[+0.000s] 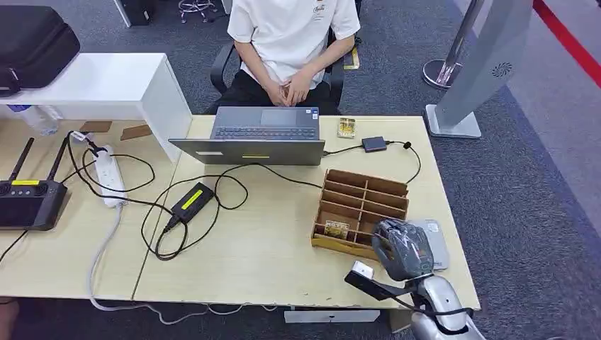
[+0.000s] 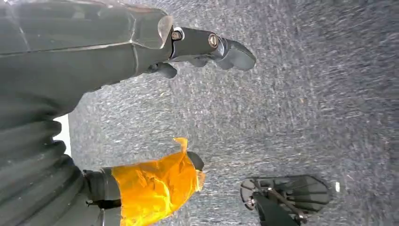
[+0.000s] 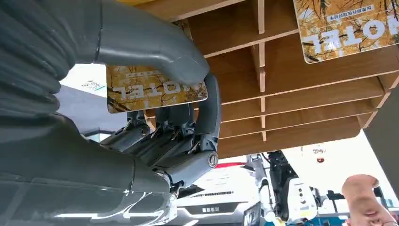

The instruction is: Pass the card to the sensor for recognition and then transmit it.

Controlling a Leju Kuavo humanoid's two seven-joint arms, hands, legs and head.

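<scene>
At the lower right of the head view, my right hand (image 1: 402, 249) is hovering over the near right corner of the wooden organizer (image 1: 360, 205), beside a grey pad (image 1: 438, 241) lying on the table (image 1: 269, 248). In the right wrist view, my thumb and fingers (image 3: 188, 127) are pinching a hotel card (image 3: 155, 89) printed with yellow foliage, holding it against the wooden dividers of the organizer, while a second card (image 3: 348, 28) of the same print is sitting in a compartment toward the upper right of that frame. In the head view one card (image 1: 336, 229) is lying in the organizer's near left slot, and another small card (image 1: 346, 127) is resting at the far edge of the table beside the laptop (image 1: 259, 138). A small dark sensor box (image 1: 373, 144) is sitting right of that card, cabled. A person (image 1: 294, 42) is sitting behind the laptop. In the left wrist view, my left hand (image 2: 155, 70) is hanging over grey carpet with its fingers spread and holding nothing, the thumb wrapped in orange tape (image 2: 155, 186).
</scene>
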